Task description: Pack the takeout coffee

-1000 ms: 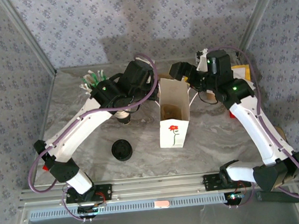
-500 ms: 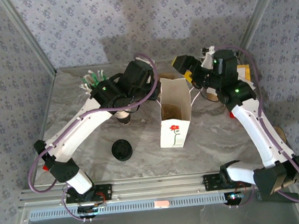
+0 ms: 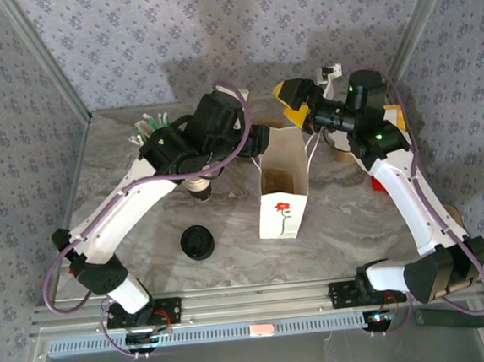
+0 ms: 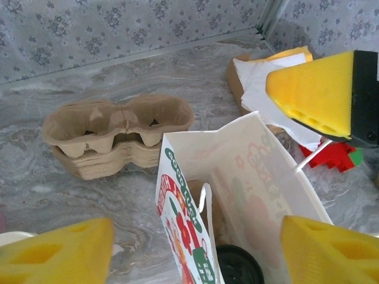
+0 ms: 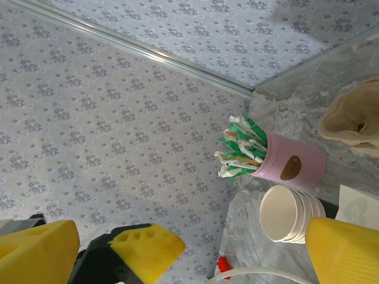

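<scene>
Black round plastic lid, takeout coffee [image 4: 238, 267] bottom centre inside white printed paper bag [image 4: 260, 177], upright, long axis vertical, lid up, left gripper [image 4: 198, 236] yellow pads apart above bag, right gripper [image 3: 295, 104] jaws spread wide

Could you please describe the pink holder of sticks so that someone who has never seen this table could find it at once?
Go to the far left corner of the marbled table, by the patterned wall. Near a stack of white paper cups is the pink holder. Unlike those plain cups, it is pink, bears a brown oval label and bristles with green-and-white wrapped sticks.
</scene>
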Tool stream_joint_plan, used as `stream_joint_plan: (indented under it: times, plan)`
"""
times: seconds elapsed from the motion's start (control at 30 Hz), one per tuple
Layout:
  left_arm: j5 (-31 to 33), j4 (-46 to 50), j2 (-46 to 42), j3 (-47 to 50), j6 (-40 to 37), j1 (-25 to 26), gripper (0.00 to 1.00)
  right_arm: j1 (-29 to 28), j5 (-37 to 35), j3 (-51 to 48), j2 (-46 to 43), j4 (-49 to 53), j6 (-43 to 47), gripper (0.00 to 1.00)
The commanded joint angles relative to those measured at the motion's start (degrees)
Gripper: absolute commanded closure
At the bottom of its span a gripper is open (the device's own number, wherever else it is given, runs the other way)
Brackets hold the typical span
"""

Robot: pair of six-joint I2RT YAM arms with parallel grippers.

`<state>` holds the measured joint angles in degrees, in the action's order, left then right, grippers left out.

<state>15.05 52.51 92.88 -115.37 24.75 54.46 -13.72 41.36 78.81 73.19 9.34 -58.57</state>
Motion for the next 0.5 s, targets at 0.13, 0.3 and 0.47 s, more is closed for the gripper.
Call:
stream_joint_plan:
  times: [0.13,0.3,0.47]
  plan:
    - [3.76,-1.98,-4.05,-5.26,-2.60,-0.11,0.12,3.10,3.15,12.27,0.31,8.31,9.15,0.00]
    - [6.25,0.10,-5.27,-7.39,-2.37,-4.09,0.15,5.59,-3.39,21.09,1.60,22.69,16.98,0.02]
    - [4.70,5.06,-5.08,-7.26,1.25,-13.19,0.23,7.59,-15.85,30.82,5.26,41.14,27.43,0.06]
